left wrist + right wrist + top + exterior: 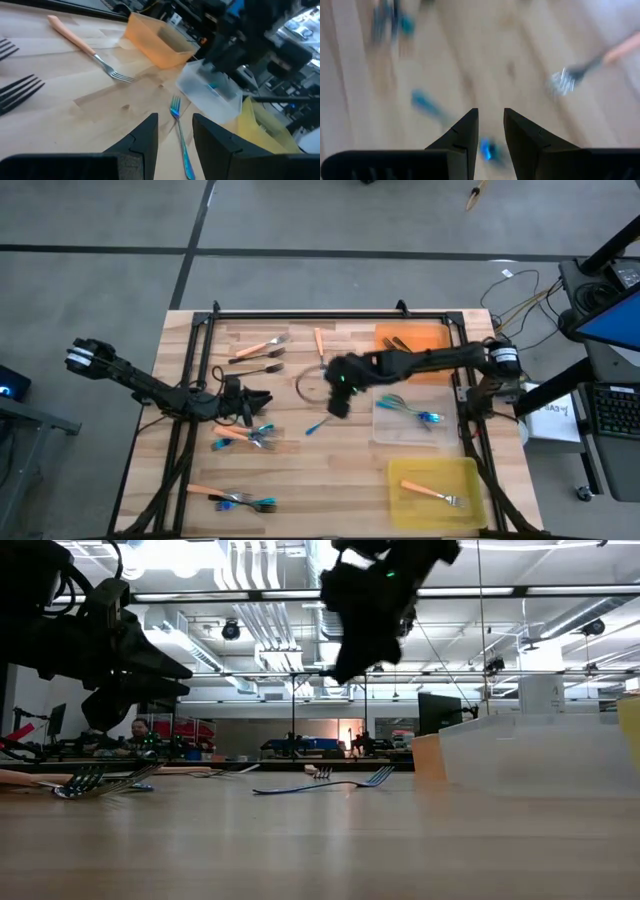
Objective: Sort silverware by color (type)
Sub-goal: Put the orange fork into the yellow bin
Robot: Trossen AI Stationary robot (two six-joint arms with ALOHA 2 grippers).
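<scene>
- Two pincers, high view: my right pincer (338, 402) hangs over the middle of the pale plank table (330, 480), fingers parted on nothing. My left pincer (262, 400) waits at the table's left, likewise parted.
- Same view: a slim blue-handled fork (320, 426) lies just beside my right pincer. Flat rectangular orange tray (412, 340), clear tray (385, 425) and yellow tray (400, 500) line the right side.
- Low view: the blue-handled fork (320, 785) arches on smooth wood, and my right pincer (345, 665) is well above it. Ceiling ducts and strip lights run behind.
- Left wrist view: an orange-handled fork (80, 42) with metal tines, and the translucent tray walls.
- Right wrist view: blurred, a blue shape below my parted fingers (465, 130).
</scene>
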